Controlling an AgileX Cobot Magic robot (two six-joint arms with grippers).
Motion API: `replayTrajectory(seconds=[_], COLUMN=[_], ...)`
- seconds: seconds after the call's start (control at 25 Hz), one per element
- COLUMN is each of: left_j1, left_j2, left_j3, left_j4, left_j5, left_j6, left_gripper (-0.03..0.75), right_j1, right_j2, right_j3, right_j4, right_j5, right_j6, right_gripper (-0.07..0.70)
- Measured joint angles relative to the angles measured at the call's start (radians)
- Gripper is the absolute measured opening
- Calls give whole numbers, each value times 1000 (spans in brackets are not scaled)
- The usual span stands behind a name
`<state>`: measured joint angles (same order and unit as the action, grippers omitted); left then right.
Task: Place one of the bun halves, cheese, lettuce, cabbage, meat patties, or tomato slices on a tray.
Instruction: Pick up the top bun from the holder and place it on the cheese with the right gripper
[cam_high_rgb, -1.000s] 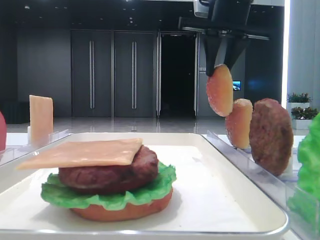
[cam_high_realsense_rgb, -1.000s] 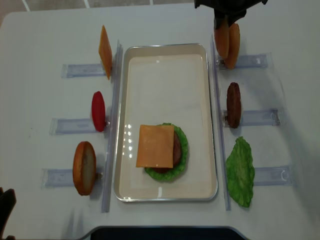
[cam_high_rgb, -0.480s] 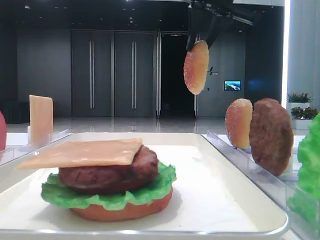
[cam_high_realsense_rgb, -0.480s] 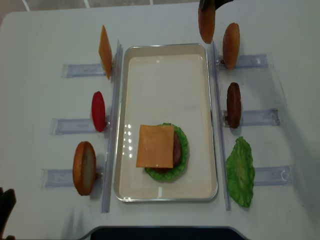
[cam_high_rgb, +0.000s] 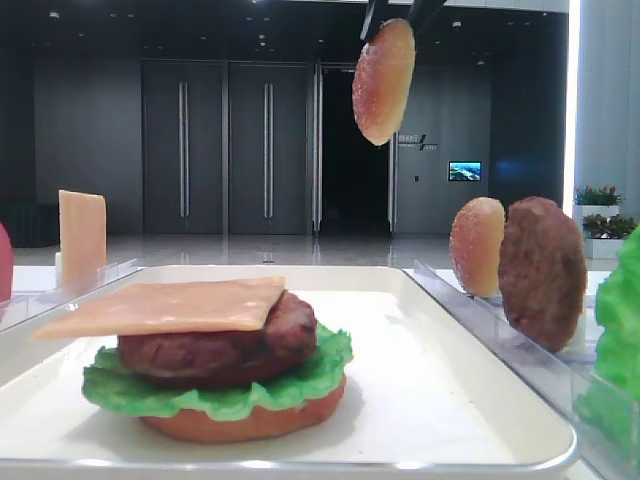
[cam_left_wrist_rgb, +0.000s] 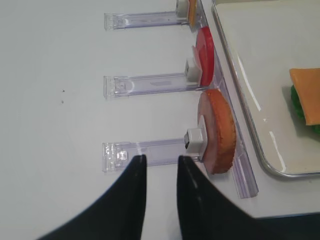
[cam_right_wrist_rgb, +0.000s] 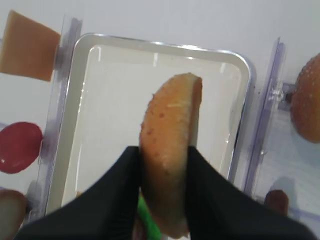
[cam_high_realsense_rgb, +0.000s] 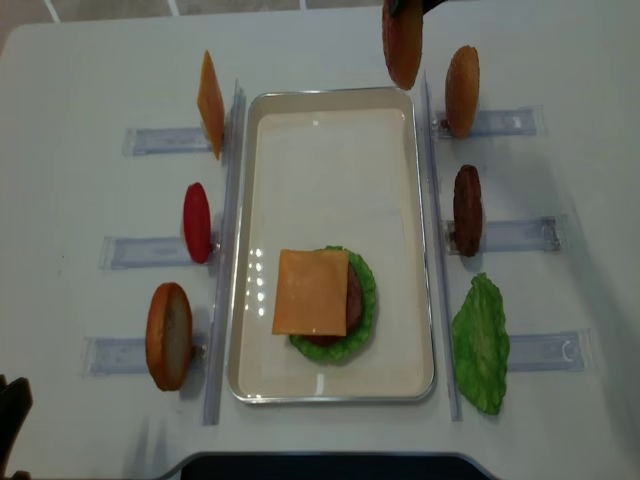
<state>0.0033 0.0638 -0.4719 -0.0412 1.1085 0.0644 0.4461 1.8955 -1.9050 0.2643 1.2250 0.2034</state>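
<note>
My right gripper is shut on a golden-brown bun half, held on edge in the air. The bun half hangs over the far right corner of the cream tray, high above it. On the tray's near half sits a stack: cheese over a meat patty, lettuce and a flat orange-red base. My left gripper is open and empty over bare table, just left of another bun half in its rack.
Clear racks line both long sides of the tray. The right side holds a bun half, a patty and a lettuce leaf. The left side holds cheese, a red tomato slice and a bun half.
The right gripper has lifted the bun half out of the far right rack and carried it up and left, toward the tray's far end. The left gripper has stayed put.
</note>
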Motion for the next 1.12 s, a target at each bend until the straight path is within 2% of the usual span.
replayTrajectory(seconds=[0.08, 0.2, 0.4, 0.56, 0.68, 0.84, 0.96, 1.12], left_j1=[0, 0, 0, 0, 0, 0, 0, 0], left_j2=[0, 0, 0, 0, 0, 0, 0, 0], left_j3=[0, 0, 0, 0, 0, 0, 0, 0], left_j4=[0, 0, 0, 0, 0, 0, 0, 0], left_j5=[0, 0, 0, 0, 0, 0, 0, 0], left_j6=[0, -1, -1, -1, -1, -1, -1, -1], left_gripper=[159, 159, 159, 159, 159, 159, 159, 159], right_j1=[0, 0, 0, 0, 0, 0, 0, 0], right_j2=[-47, -123, -246, -322, -365, -418, -448, -468], right_j3=[60, 167, 348, 499, 623, 789, 898, 1044], right_j4=[27, 81, 240, 399, 550, 815, 1000, 1236], right_j5=[-8, -60, -191, -290, -368, -447, -484, -474], right_j6=[-15, -45, -137, -248, -368, -592, -757, -974], right_gripper=[220, 219, 219, 219, 219, 219, 218, 218])
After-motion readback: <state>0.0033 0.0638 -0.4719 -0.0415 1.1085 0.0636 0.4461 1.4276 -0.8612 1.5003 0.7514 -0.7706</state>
